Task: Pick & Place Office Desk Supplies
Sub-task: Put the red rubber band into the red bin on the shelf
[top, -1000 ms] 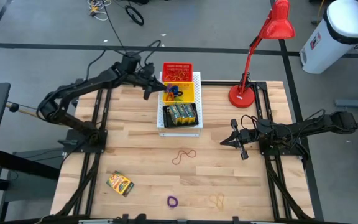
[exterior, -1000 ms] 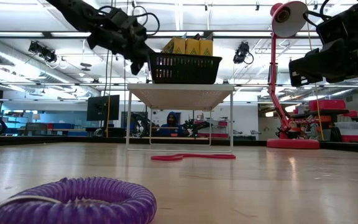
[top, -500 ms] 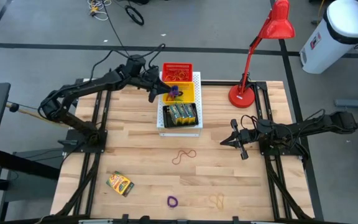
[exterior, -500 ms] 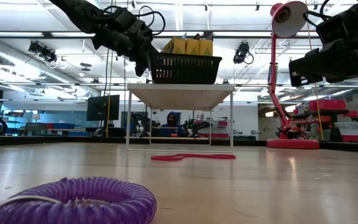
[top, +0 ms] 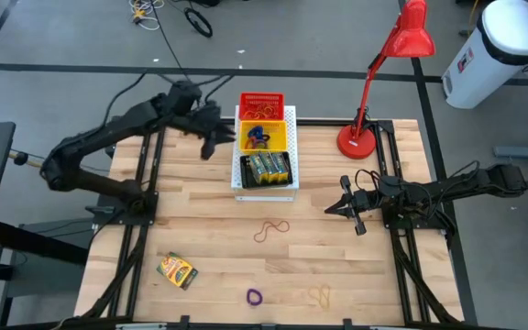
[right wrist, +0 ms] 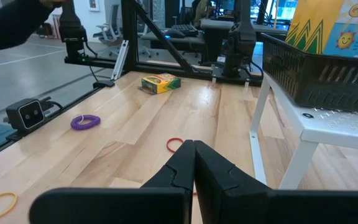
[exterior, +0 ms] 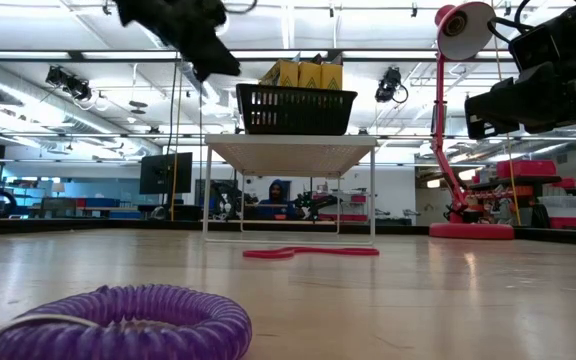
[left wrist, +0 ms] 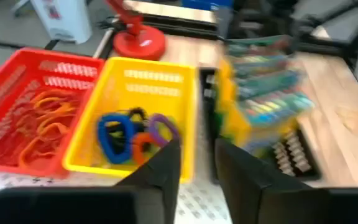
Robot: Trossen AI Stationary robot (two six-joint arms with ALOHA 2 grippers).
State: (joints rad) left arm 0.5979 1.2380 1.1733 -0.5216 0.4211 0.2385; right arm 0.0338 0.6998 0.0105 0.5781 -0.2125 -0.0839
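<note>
While the left gripper (top: 211, 139) hangs released at nine o'clock of the yellow bin (top: 268, 137), the right gripper (top: 341, 207) waits clenched, empty

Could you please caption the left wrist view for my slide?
Open left gripper beside yellow bin of elastic loops.

bright, even light falls from above; in the low view long ceiling strip lights (exterior: 298, 55) glare white. shadows on the wooden table (top: 209, 229) are soft and faint. the left wrist view is smeared with motion blur, worst over the crayon boxes (left wrist: 263, 93). in the low view the near purple loop (exterior: 118, 325) is soft and out of focus. the right wrist view is sharp.
</note>
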